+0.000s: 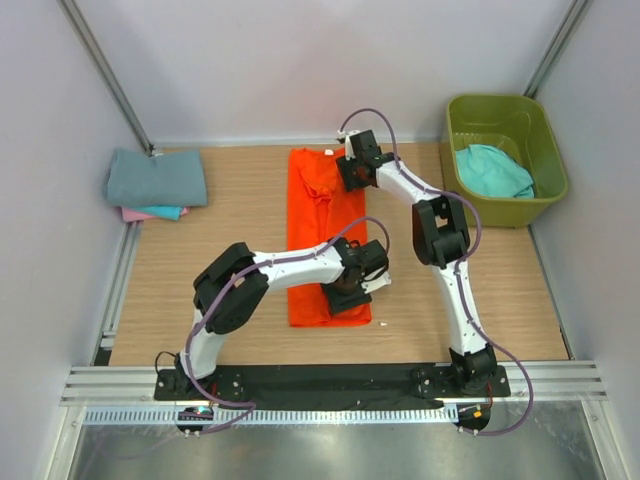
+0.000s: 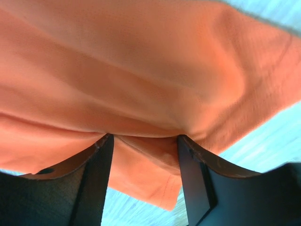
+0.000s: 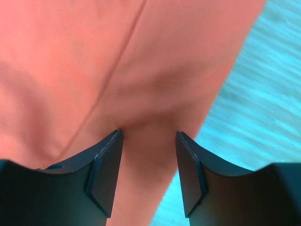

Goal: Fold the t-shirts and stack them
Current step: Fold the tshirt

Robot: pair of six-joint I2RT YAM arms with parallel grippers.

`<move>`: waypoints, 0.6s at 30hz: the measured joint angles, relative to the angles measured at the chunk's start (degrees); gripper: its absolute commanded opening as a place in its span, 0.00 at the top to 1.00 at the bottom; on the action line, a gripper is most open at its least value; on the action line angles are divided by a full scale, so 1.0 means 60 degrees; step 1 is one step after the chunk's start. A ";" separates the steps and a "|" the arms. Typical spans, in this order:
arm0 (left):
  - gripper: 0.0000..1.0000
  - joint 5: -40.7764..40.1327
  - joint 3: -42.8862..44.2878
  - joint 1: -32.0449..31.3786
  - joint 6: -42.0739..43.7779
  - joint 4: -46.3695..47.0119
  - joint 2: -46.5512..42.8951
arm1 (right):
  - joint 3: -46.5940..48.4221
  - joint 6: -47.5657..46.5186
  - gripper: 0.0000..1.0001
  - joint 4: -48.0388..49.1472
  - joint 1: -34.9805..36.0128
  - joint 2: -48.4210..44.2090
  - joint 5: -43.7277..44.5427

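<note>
The bright orange t-shirt (image 1: 315, 200) lies as a long narrow strip down the middle of the table. My left gripper (image 1: 347, 296) is at its near end. In the left wrist view the left gripper (image 2: 146, 139) is open, with a fold of orange cloth (image 2: 141, 70) at and between the fingertips. My right gripper (image 1: 353, 174) is at the strip's far right edge. In the right wrist view the right gripper (image 3: 149, 134) is open, with flat orange cloth (image 3: 117, 70) beneath it. A grey-blue folded shirt (image 1: 155, 178) tops a stack over pink and teal ones (image 1: 150, 212).
An olive-green tub (image 1: 545, 150) stands at the back right and holds a crumpled teal shirt (image 1: 495, 170). A small white scrap (image 1: 383, 322) lies on the wood by the strip's near right corner. Grey walls close the table on three sides.
</note>
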 measured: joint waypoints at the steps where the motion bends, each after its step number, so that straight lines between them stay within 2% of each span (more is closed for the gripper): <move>1: 0.31 -0.0051 -0.0087 -0.0004 -0.0007 0.0040 -0.0113 | -0.0157 0.0000 0.44 -0.0029 -0.0007 -0.0127 0.0084; 3: 0.20 -0.0164 -0.0229 -0.0022 0.0029 -0.0091 -0.0550 | -0.0707 0.0040 0.42 -0.0168 -0.0058 -0.0703 0.0266; 4: 0.11 -0.0219 -0.0233 -0.0029 0.0040 -0.0193 -0.0871 | -0.1031 0.0076 0.38 -0.0291 -0.0095 -0.1118 0.0339; 6: 0.02 -0.0266 -0.0124 -0.0026 0.0087 -0.0415 -0.1639 | -0.1676 0.0197 0.34 -0.0361 -0.0164 -0.2149 0.0375; 7: 0.01 -0.0277 0.0149 -0.0022 0.0091 -0.0674 -0.2080 | -0.2051 0.0266 0.29 -0.0444 -0.0182 -0.2852 0.0368; 11: 0.00 -0.0211 0.2211 0.0255 -0.0076 -0.1096 -0.3464 | -0.2994 0.0736 0.26 -0.0463 -0.0295 -0.5974 0.0157; 14: 0.01 0.0000 0.3570 0.0929 -0.0834 -0.0838 -0.4237 | -0.3927 0.1472 0.25 -0.0153 -0.0288 -0.8317 -0.0168; 17: 0.00 -0.0025 0.3501 0.1945 -0.1949 -0.0579 -0.5074 | -0.5490 0.2641 0.23 0.0098 -0.0372 -1.0229 -0.0747; 18: 0.05 0.0029 0.3308 0.2390 -0.2310 -0.0576 -0.5268 | -0.6153 0.3129 0.23 0.0047 -0.0488 -1.0673 -0.1075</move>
